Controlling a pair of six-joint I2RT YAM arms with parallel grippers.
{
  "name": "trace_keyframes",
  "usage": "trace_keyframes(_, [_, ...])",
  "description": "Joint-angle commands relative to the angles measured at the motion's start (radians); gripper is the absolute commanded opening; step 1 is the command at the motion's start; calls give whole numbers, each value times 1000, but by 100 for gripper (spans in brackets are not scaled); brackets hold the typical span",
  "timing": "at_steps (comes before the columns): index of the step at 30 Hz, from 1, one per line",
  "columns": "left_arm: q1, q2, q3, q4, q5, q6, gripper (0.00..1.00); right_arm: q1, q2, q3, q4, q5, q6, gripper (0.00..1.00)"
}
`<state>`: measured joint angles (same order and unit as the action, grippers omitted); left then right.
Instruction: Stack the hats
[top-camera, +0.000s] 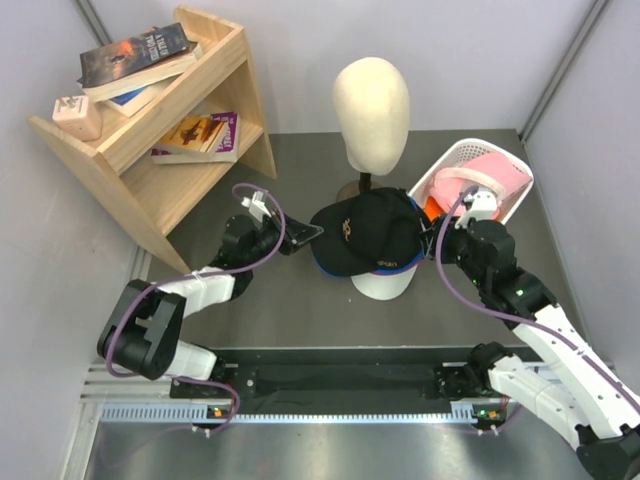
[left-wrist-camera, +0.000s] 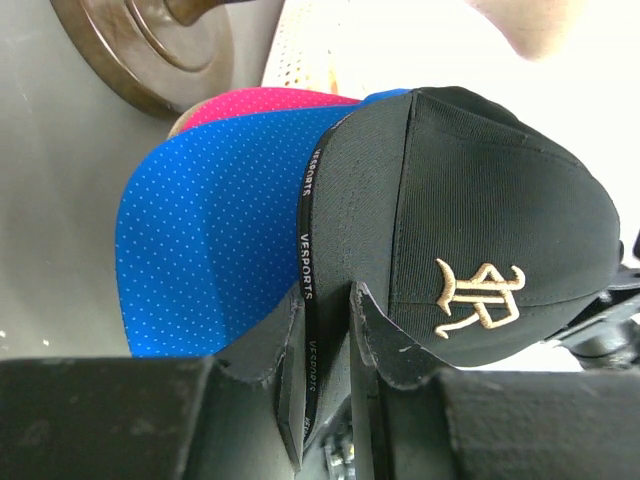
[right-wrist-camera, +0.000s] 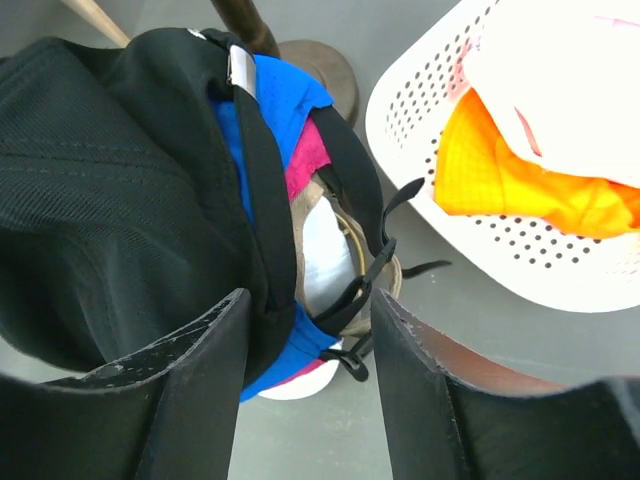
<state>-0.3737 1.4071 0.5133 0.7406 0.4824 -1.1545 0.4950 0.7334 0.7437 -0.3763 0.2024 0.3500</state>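
Note:
A stack of hats sits mid-table with the black cap (top-camera: 365, 235) on top. Below it the left wrist view shows the blue brim (left-wrist-camera: 210, 240) and the magenta brim (left-wrist-camera: 260, 105). My left gripper (top-camera: 303, 236) is shut on the black cap's (left-wrist-camera: 480, 200) brim edge, which runs between its jaws (left-wrist-camera: 325, 300). My right gripper (top-camera: 437, 232) is open at the stack's rear (right-wrist-camera: 310, 300), with the black cap's (right-wrist-camera: 110, 180) back edge and straps between its fingers. Blue (right-wrist-camera: 275, 90), magenta (right-wrist-camera: 305, 160) and white (right-wrist-camera: 325, 255) layers show there. An orange bucket hat (right-wrist-camera: 520, 180) and a light pink cap (top-camera: 490, 170) lie in the basket.
The white slatted basket (top-camera: 455, 155) stands at the back right, close to my right gripper. The cream mannequin head (top-camera: 371, 100) stands on its brown base (left-wrist-camera: 150, 50) just behind the stack. A wooden shelf (top-camera: 170, 110) with books stands at the back left.

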Motion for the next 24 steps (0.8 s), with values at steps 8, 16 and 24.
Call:
trace_keyframes(8, [58, 88, 189, -391, -51, 354, 0, -72, 44, 123, 48, -70, -34, 52])
trace_keyframes(16, [71, 151, 240, -431, -10, 409, 0, -115, 77, 92, 112, -188, -43, 51])
trace_keyframes(24, [71, 139, 243, -443, -14, 418, 0, -115, 162, 75, 177, -227, -49, 49])
